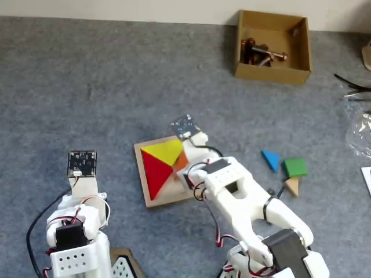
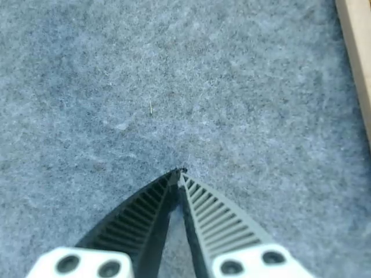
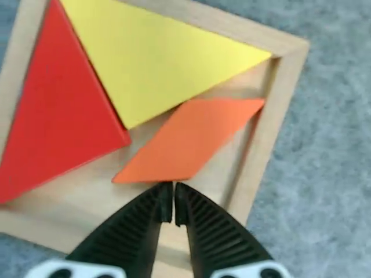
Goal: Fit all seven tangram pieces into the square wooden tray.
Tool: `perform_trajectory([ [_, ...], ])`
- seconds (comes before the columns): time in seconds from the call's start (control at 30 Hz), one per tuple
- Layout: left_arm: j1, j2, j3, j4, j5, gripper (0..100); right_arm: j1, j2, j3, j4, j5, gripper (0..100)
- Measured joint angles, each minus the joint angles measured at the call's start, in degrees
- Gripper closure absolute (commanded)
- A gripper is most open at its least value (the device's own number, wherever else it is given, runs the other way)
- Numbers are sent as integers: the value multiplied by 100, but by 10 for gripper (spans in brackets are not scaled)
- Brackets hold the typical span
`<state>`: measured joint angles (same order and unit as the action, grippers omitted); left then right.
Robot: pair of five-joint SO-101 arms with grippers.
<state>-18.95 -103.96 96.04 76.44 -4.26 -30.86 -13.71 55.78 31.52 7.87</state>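
The right fingers (image 3: 145, 229) are sitting almost together, with only a thin slit between them, and are holding nothing. Their tips are hanging over the bare floor of the square wooden tray (image 3: 288, 87), right at a short edge of the orange parallelogram (image 3: 191, 139); whether they are touching it I cannot tell. The red triangle (image 3: 58, 116) and yellow triangle (image 3: 156, 58) are lying edge to edge in the tray, with the parallelogram lying against the yellow one. The left fingers (image 2: 214, 220) are meeting at the tips, gripping nothing, over the grey felt surface (image 2: 116, 87) near the tray's rim. Well apart from the tray, a blue triangle (image 1: 270, 159), green square (image 1: 295, 167) and tan triangle (image 1: 293, 186) are lying close together. A cardboard box (image 1: 272, 72) is sitting at the far edge.
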Motion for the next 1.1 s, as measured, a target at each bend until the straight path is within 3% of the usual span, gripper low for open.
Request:
perform_trajectory([
  [1.1, 0, 0, 0, 0, 0, 995, 571, 18, -185, -273, 273, 993],
])
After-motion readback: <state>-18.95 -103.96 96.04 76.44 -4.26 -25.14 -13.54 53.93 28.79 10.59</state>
